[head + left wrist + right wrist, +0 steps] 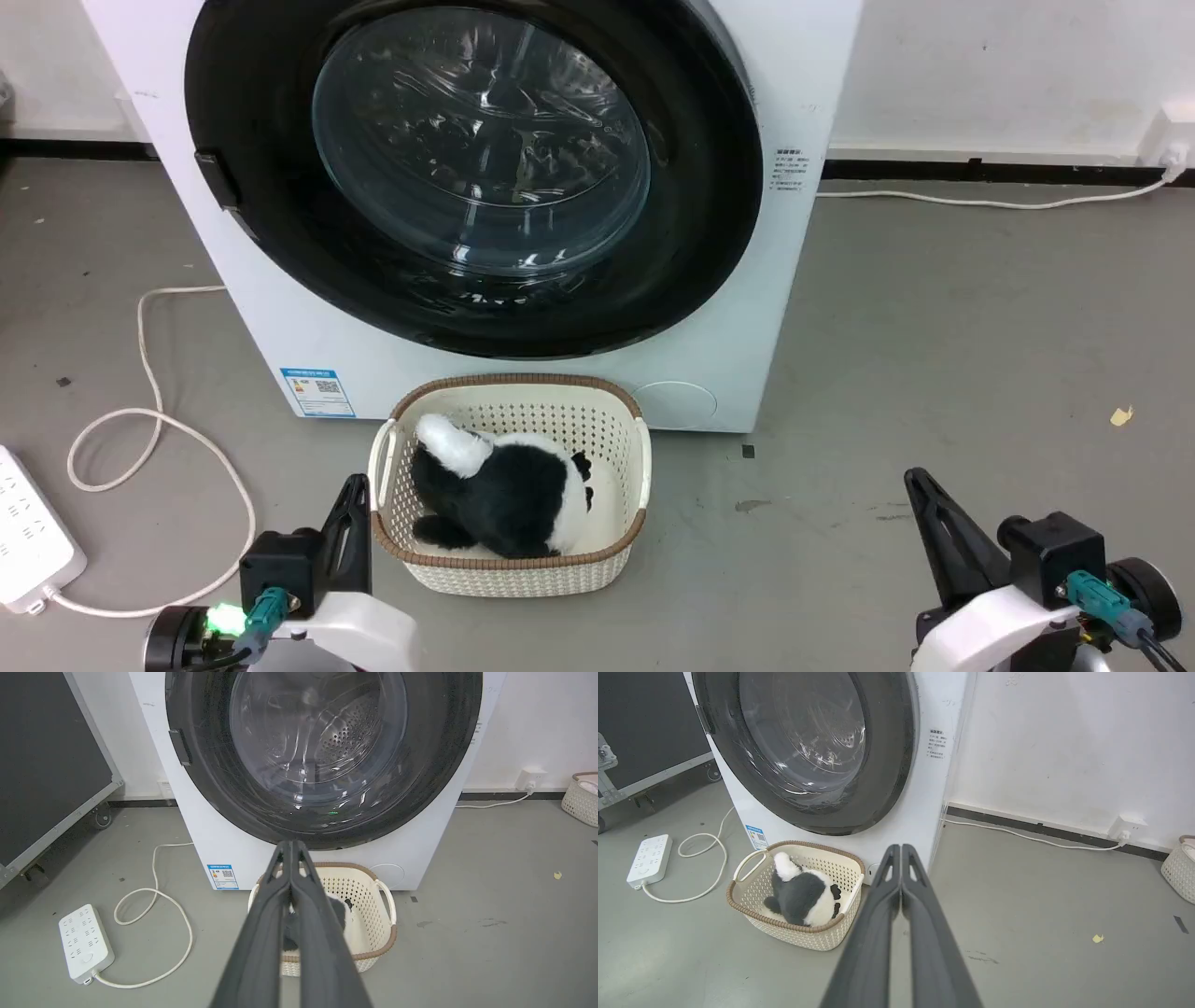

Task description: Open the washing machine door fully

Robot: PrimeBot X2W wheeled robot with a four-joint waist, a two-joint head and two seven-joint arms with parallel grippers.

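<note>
The washing machine door (471, 177) sat shut, flush against the white washing machine (822, 84), its glossy black ring nearly as wide as the cabinet and the clear glass bowl bulging at its centre. A small dark latch (215, 177) marked the door's left edge. Just below, on the grey floor (934, 355), a cream laundry basket (509, 571) with a brown rim stood against the machine's foot, holding a black-and-white plush toy (504, 490).

Through the glass, the left wrist view picked out the perforated steel drum (345, 732), which the head view lost to reflections. It also took in a dark panel on castors (46, 765) to the left, a white power strip (86, 942) with its looped cord, and a second basket (581, 798) at the far right. The right wrist view gave the white wall (1064, 742), a wall socket (1127, 826) and the cable running to it.

Both grippers were low and well apart from the door, which rose ahead of and above them. The left gripper (356, 483) was just beside the basket's left side, fingers pressed together and empty; along its fingers (290, 845) the tips lined up under the door's bottom rim. The right gripper (915, 478) was over bare floor to the right, likewise closed on nothing, with the door up and to the left of its tips (901, 848).
</note>
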